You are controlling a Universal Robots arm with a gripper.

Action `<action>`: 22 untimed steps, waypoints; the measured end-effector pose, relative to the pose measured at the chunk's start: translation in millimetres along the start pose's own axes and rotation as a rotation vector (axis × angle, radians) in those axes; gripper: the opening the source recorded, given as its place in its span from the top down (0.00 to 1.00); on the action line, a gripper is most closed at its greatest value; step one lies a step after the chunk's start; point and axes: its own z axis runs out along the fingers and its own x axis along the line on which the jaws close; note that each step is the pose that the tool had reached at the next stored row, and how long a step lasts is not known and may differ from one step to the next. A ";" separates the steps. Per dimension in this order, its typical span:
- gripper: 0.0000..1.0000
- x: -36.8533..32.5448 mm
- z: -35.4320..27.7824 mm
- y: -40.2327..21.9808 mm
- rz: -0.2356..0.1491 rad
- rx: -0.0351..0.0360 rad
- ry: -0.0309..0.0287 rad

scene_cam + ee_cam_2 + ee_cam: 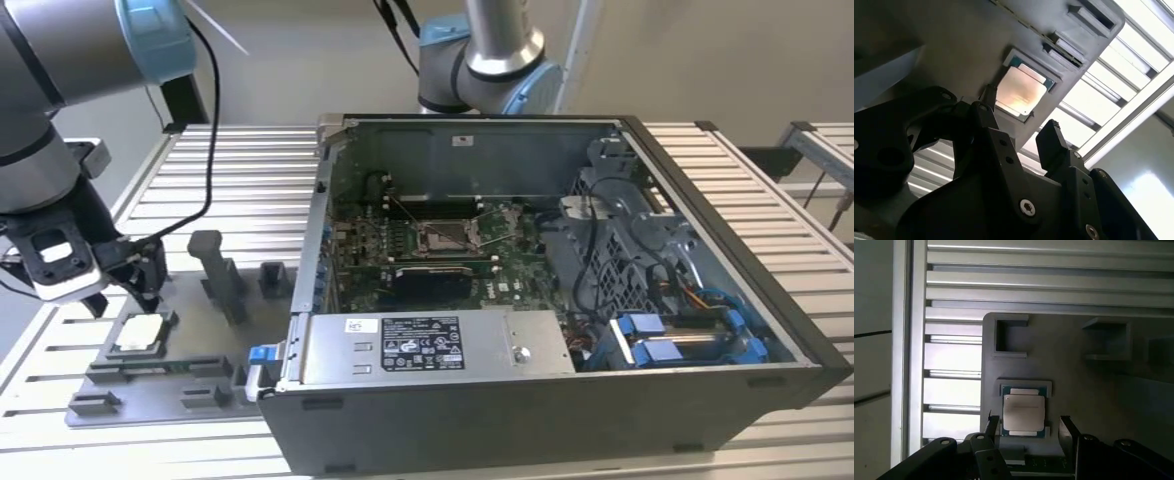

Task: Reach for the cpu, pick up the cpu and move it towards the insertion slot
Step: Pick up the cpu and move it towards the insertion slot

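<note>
Here, the smooth, silvery square cpu [1024,412] sits in a grey plastic tray [1079,375]. The claw [1027,421] hovers open, empty.

I can read no text from here. In the exterior view, a small white sticker [363,325] and a dark printed label [422,345] sit on the silver power supply [527,345] inside the computer case [534,425], but their print is too small to tell. In the first wrist view, glare washes out the top face of the cpu [1024,412].
</note>
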 end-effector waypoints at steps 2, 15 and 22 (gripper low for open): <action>0.00 0.1 3.3 -0.1 0.000 0.0000 0.0000; 0.00 2.7 18.5 -0.6 -0.003 0.0001 -0.0008; 0.00 2.9 27.5 -0.9 -0.006 0.0000 -0.0008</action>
